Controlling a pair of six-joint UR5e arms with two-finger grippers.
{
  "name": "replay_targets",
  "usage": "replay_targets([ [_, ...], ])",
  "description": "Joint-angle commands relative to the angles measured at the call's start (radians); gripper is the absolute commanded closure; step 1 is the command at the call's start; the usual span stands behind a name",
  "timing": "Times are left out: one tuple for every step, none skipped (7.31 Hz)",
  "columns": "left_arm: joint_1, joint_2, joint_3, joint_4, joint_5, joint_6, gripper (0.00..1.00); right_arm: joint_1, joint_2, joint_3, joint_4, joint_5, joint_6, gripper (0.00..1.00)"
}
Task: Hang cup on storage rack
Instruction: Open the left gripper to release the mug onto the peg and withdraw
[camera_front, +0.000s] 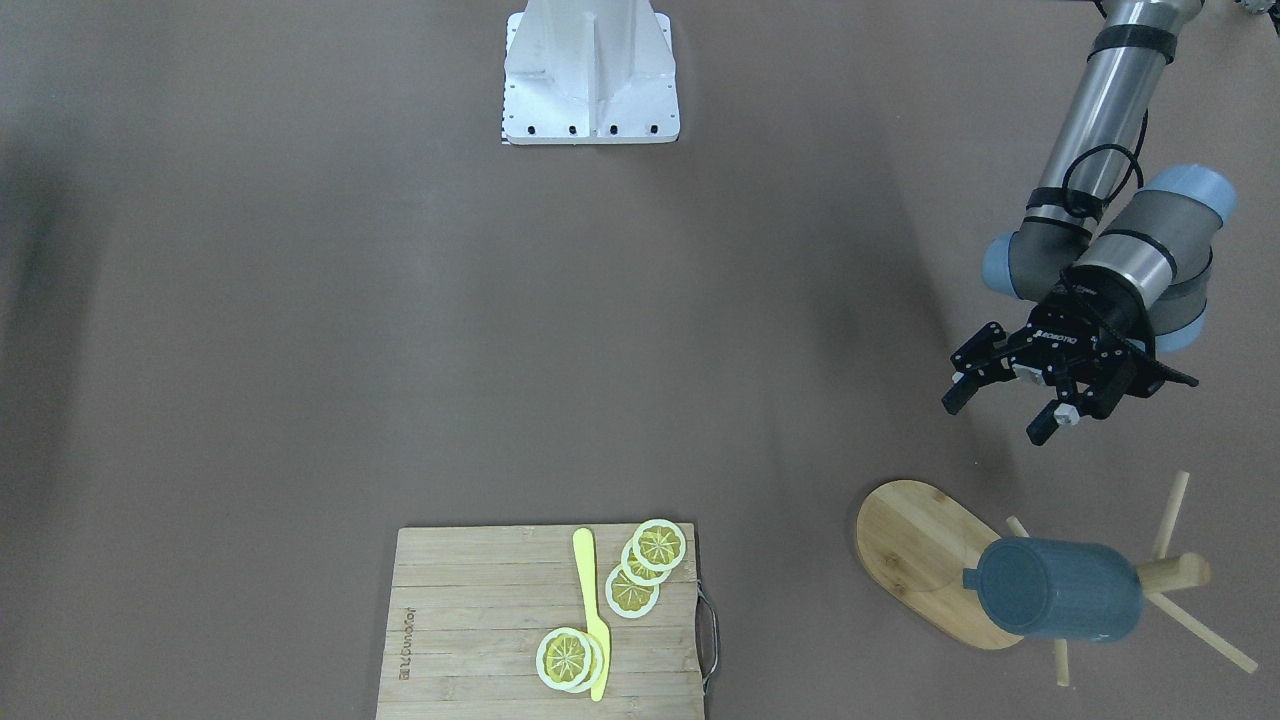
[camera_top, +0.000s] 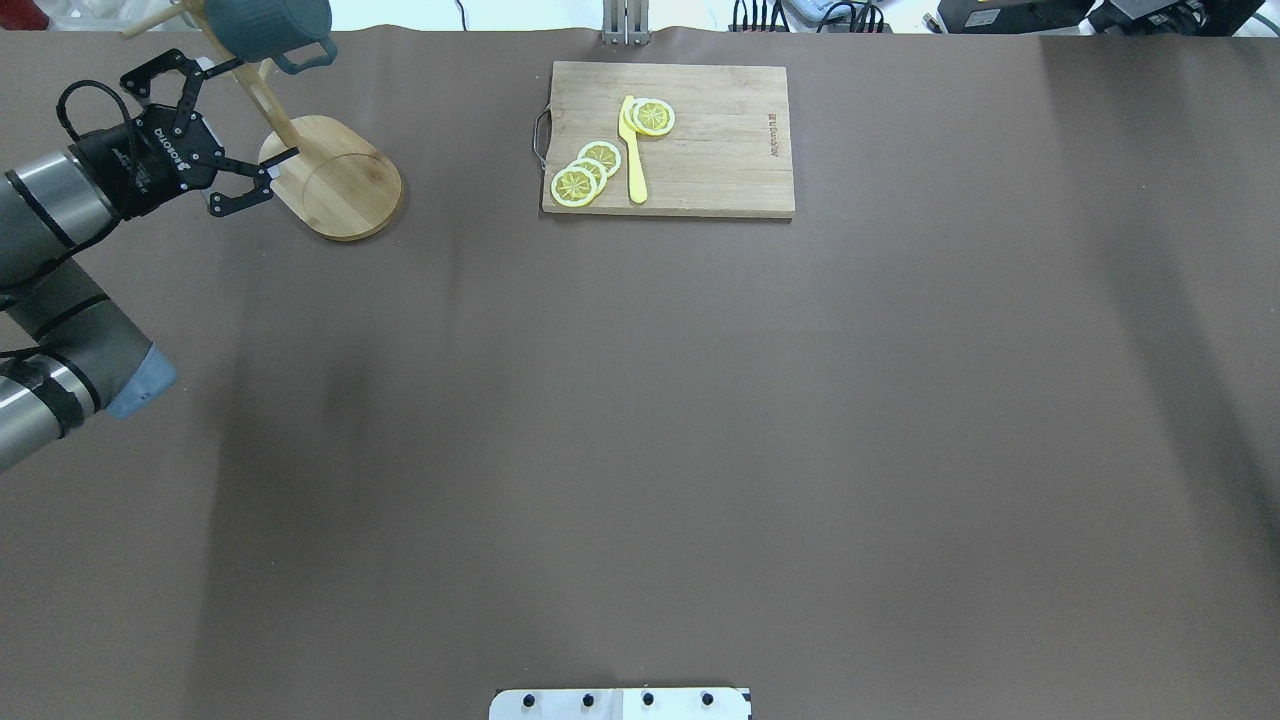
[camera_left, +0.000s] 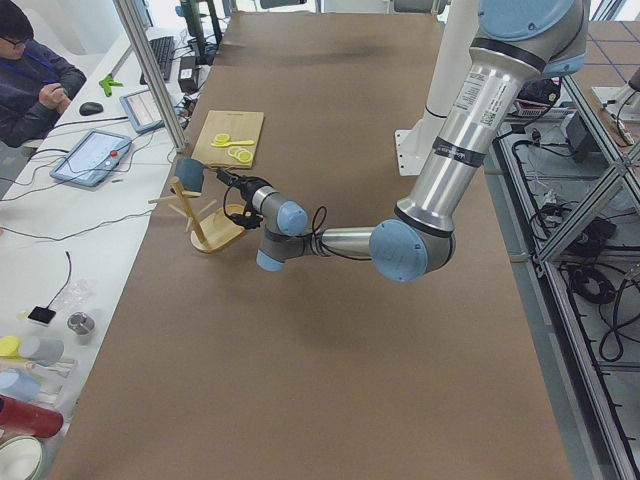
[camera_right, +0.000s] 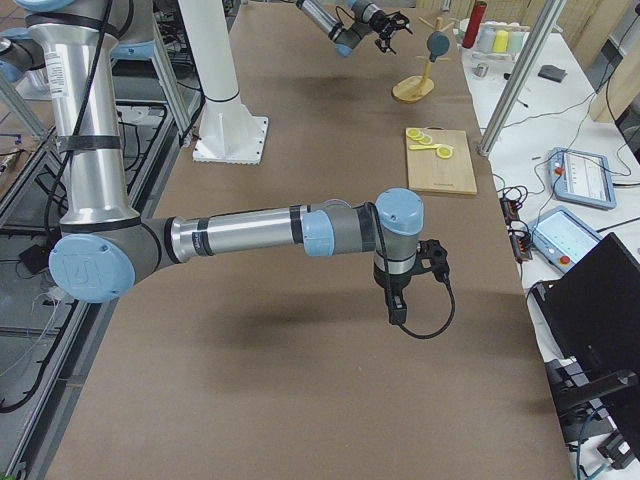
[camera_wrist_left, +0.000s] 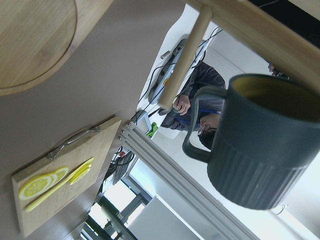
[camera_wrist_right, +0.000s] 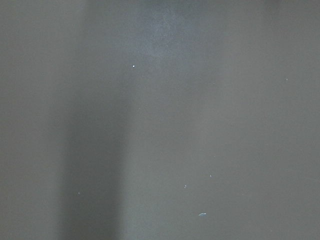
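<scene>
Left claw (camera_front: 995, 420) spread wide, empty, clear of the storage rack (camera_front: 915, 545); the cup (camera_front: 1060, 590) hangs there, near the table (camera_top: 640, 450) edge.

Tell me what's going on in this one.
The cup hangs on a peg of the storage rack, clear of the table. The left gripper is open and empty beside the rack. The right arm hangs mid-table, far from it. Lemon slices and a yellow knife lie on the cutting board.
</scene>
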Motion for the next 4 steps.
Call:
replay_targets([
  [-0.008, 0.094, -0.131, 0.012, -0.208, 0.243, 0.01, 0.0, -0.009, 0.015, 0.0, 0.0, 0.0, 0.0],
  [-0.038, 0.095, -0.136, 0.021, -0.365, 0.398, 0.01, 0.0, -0.014, 0.016, 0.0, 0.0, 0.0, 0.0],
  [-0.138, 0.095, -0.157, 0.078, -0.558, 0.481, 0.01, 0.0, -0.018, 0.014, 0.0, 0.0, -0.002, 0.0],
  [-0.264, 0.091, -0.212, 0.175, -0.776, 0.538, 0.01, 0.0, -0.02, 0.014, 0.0, 0.0, 0.0, 0.0],
])
